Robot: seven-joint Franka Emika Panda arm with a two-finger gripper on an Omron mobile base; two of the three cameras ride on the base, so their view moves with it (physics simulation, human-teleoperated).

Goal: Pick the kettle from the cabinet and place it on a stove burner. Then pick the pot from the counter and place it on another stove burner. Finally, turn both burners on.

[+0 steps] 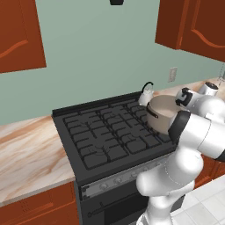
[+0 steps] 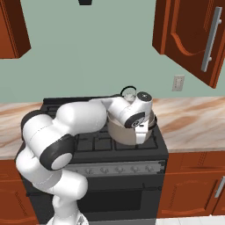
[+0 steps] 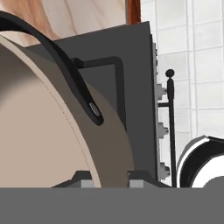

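Hand (image 3: pixel 105 177) open around rim of pot (image 1: pixel 163 115), fingers either side of wall; pot apparently on right stove burner (image 1: pixel 145 127); kettle (image 1: pixel 146 95) just behind.

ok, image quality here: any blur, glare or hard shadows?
Left base view: flat even light, soft rendering, the kettle small and low on detail. Right base view: the same, no glare on the pot. Hand view: pot wall very close, its inside softly shaded, edges sharp.

Kettle (image 1: pixel 146 93) behind pot (image 1: pixel 161 113) on stove (image 1: pixel 101 132).
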